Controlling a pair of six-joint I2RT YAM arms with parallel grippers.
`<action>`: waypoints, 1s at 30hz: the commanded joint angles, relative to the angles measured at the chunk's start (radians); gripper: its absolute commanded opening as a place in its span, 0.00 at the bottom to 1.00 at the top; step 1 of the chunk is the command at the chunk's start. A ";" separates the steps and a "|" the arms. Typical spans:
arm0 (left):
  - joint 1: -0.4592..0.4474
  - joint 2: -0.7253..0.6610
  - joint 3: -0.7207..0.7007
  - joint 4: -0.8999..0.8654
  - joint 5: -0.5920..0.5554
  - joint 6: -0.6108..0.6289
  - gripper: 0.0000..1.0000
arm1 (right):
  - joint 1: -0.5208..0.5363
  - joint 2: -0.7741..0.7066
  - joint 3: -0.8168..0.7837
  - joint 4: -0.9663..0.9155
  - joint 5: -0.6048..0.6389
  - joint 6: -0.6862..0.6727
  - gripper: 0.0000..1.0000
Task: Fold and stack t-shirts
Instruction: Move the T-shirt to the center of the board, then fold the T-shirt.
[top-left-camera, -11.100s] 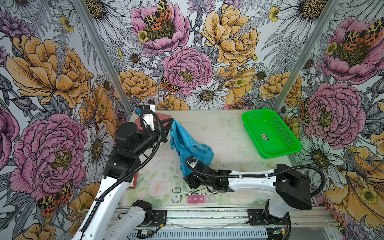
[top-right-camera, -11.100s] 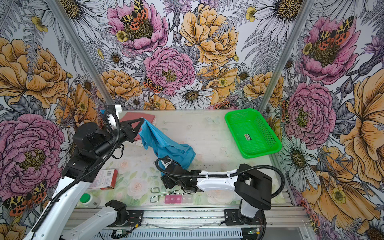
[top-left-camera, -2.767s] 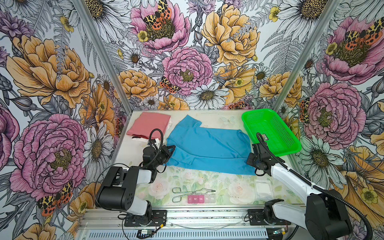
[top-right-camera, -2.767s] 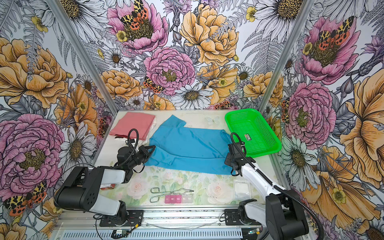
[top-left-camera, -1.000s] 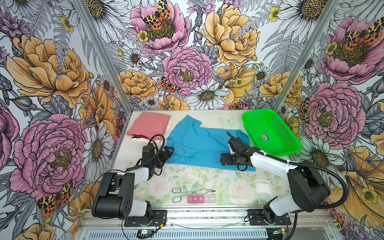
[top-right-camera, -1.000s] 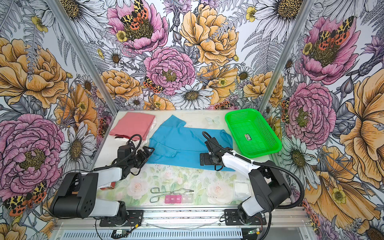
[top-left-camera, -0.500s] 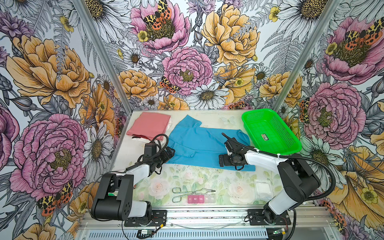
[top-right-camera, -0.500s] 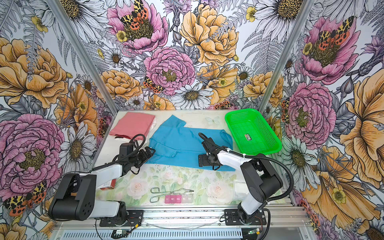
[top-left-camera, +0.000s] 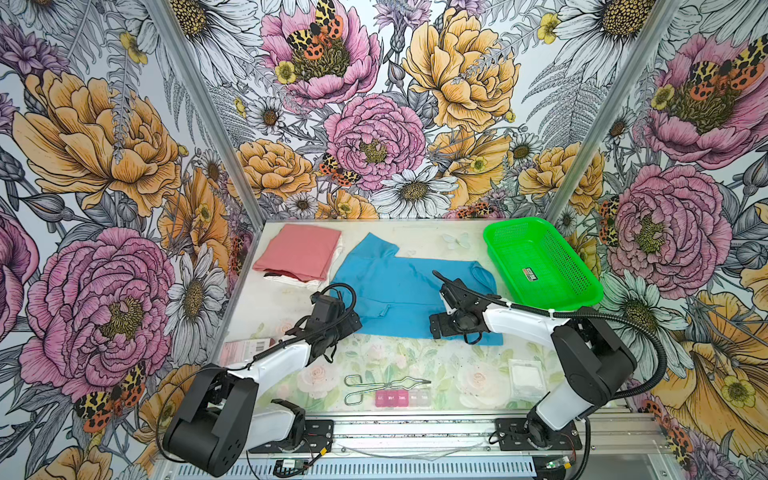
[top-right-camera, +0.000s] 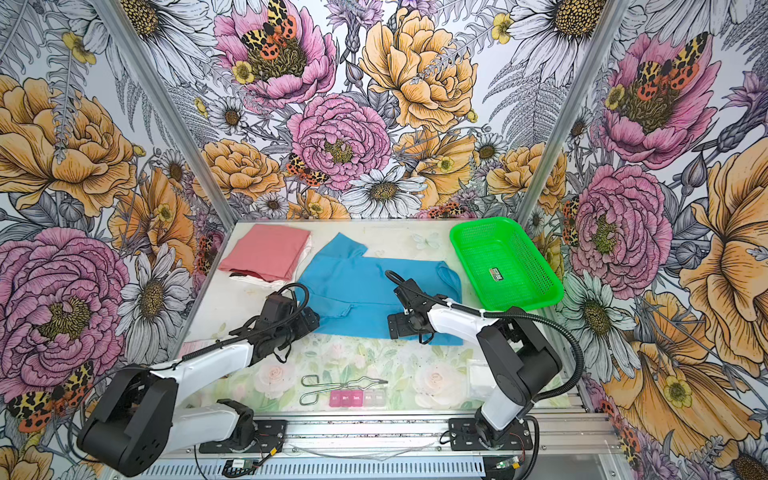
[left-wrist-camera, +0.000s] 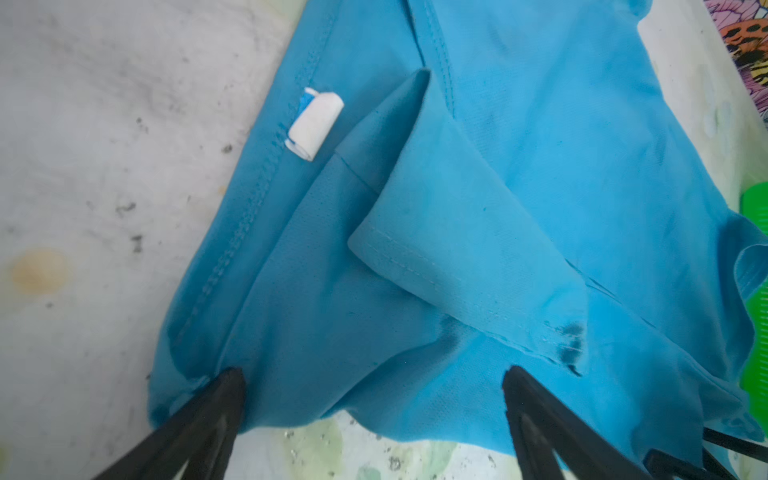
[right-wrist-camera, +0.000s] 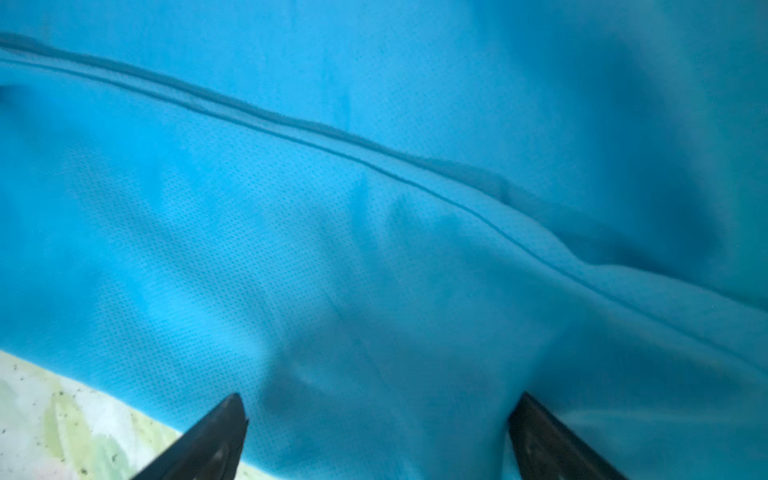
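Backdrop: floral-print walls (top-left-camera: 374, 124) close in a pale table (top-left-camera: 282, 307) with a faded flower pattern.
Blue t-shirt (top-left-camera: 399, 291): spread across the middle of the table, one sleeve pointing to the far edge, a smaller flap folded over on its left part; a rolled white label (left-wrist-camera: 316, 124) sits by a seam.
Left gripper (left-wrist-camera: 372, 374): jaws spread wide, low at the near left corner of the blue t-shirt. One fingertip (left-wrist-camera: 230, 378) meets the hem corner and the other lies over the cloth, with no fabric clamped.
Right gripper (right-wrist-camera: 378, 399): jaws spread just as wide, low over the shirt's near edge toward its right side, with flat cloth between the tips. Whether the tips press down cannot be told.
Pink t-shirt (top-left-camera: 299, 249): folded, at the far left corner, lying on a white layer (top-left-camera: 291, 279), just beside the blue one.
Green basket (top-left-camera: 582, 299): far right, near the shirt's right end.
Near edge: metal tongs (top-left-camera: 386, 382), a pink pill box (top-left-camera: 401, 397) and a white gauze square (top-left-camera: 525, 376), all apart from the shirt.
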 joint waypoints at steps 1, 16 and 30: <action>-0.066 -0.095 -0.117 -0.284 -0.083 -0.187 0.99 | 0.011 -0.020 -0.031 -0.025 -0.066 -0.012 0.99; -0.117 -0.332 0.160 -0.603 -0.240 -0.090 0.99 | -0.031 -0.278 -0.013 -0.081 -0.220 -0.013 0.99; 0.059 -0.143 0.286 -0.278 -0.007 0.078 0.99 | -0.280 0.246 0.513 -0.095 -0.277 -0.166 1.00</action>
